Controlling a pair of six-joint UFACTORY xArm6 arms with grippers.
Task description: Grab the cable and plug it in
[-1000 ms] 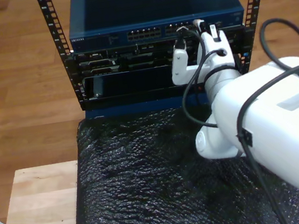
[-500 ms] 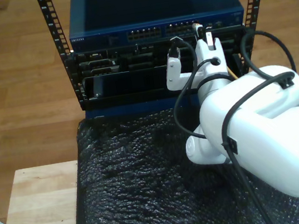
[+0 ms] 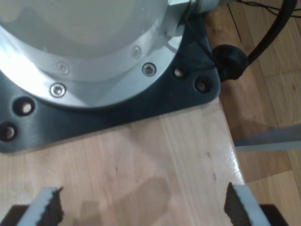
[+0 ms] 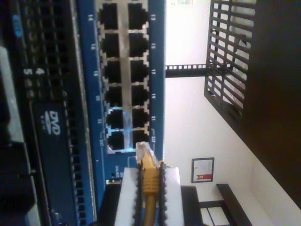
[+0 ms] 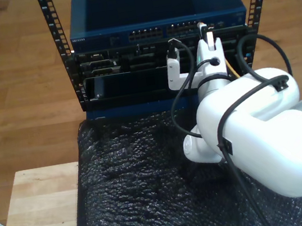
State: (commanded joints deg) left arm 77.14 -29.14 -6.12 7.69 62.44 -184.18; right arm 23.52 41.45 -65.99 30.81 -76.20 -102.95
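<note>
1 cable [image 4: 149, 176] pinched in my second gripper [image 4: 149, 181] | plug at switch [image 4: 89, 94] edge port | my first gripper [image 3: 141, 207] wide open, empty, above wood table [image 3: 155, 160]

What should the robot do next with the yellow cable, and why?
Probably ease my second gripper a little forward toward the blue switch. It is shut on the cable, and the clear plug sits just short of the ports, seemingly in front of the last port in the row, not yet inside. A small sideways nudge may be needed first to line it up.
</note>
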